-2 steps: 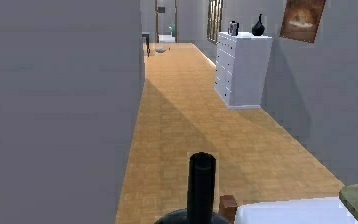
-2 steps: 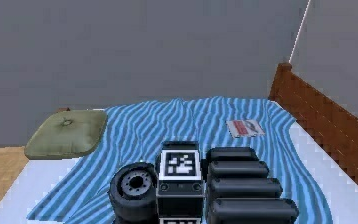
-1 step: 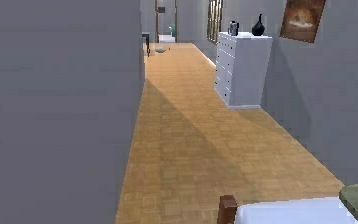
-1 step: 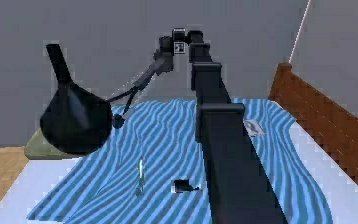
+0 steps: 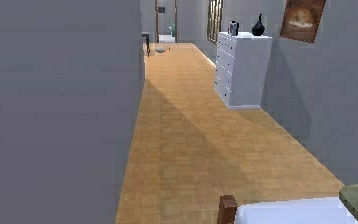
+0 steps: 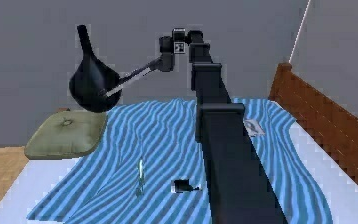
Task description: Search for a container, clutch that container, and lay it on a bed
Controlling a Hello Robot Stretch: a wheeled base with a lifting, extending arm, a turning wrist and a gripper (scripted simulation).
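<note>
1. The gripper point(image 6: 114, 91) holds a black round-bellied vase with a narrow flared neck point(image 6: 87, 78). The vase hangs at its fingers, clear of the bedding (grey wall behind it).
2. Just below the gripper, an olive-green cushion point(image 6: 65, 133) lies on the bed with a blue wavy-striped cover point(image 6: 157, 135).
3. Lower still from the gripper, a thin pale stick point(image 6: 140, 176) and a small black object point(image 6: 184, 185) lie on the cover.
</note>
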